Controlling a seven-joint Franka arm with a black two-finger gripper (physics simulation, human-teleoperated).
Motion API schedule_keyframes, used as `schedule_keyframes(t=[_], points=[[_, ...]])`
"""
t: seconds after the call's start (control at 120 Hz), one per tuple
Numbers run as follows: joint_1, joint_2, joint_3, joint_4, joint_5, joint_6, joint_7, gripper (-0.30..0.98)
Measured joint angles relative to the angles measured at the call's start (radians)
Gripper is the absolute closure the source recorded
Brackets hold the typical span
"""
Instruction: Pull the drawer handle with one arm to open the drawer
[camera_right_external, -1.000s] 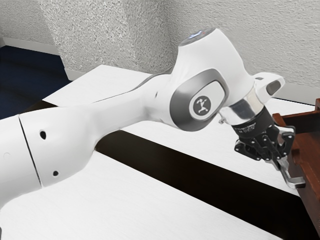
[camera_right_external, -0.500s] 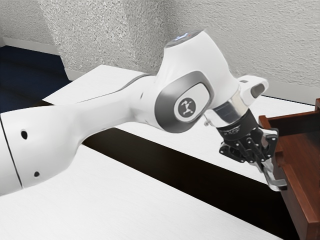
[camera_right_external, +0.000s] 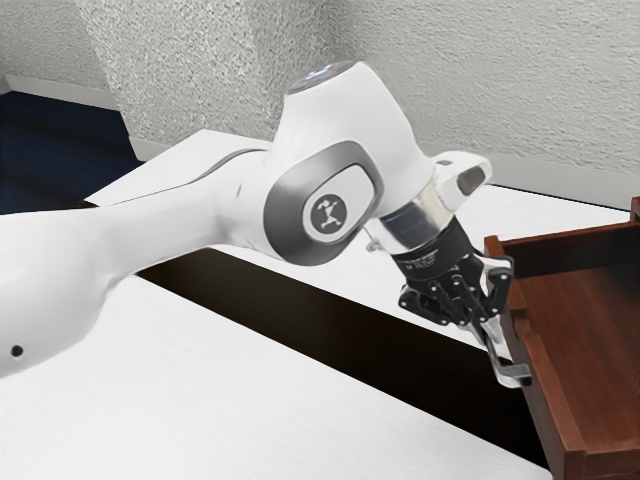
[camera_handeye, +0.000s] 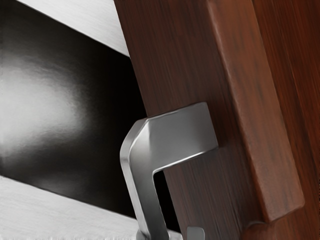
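"Handle position?"
"The metal drawer handle (camera_handeye: 175, 135) projects from the front of the wooden drawer (camera_right_external: 592, 310), at the exterior view's right. Interior exposed."
"Gripper (camera_right_external: 492, 342) state?"
"Clamped on the handle, tilted downward, above the dark strip (camera_right_external: 400, 360) beside the white worktop (camera_right_external: 250, 390)."

the white arm (camera_right_external: 60, 265) had a grey-edged joint cap (camera_right_external: 284, 215) with a dark round logo (camera_right_external: 327, 214), a silver wrist band (camera_right_external: 413, 222) and a black gripper (camera_right_external: 502, 358).

Reddish-brown drawer (camera_right_external: 552, 405) (handle (camera_handeye: 172, 137) plain grey)
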Motion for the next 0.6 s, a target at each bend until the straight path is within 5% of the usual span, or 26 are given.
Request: schedule_keyframes(t=[0.6], points=[[-0.034, -0.076, 0.035, -0.088, 0.002, 0.001, -0.002, 0.76]])
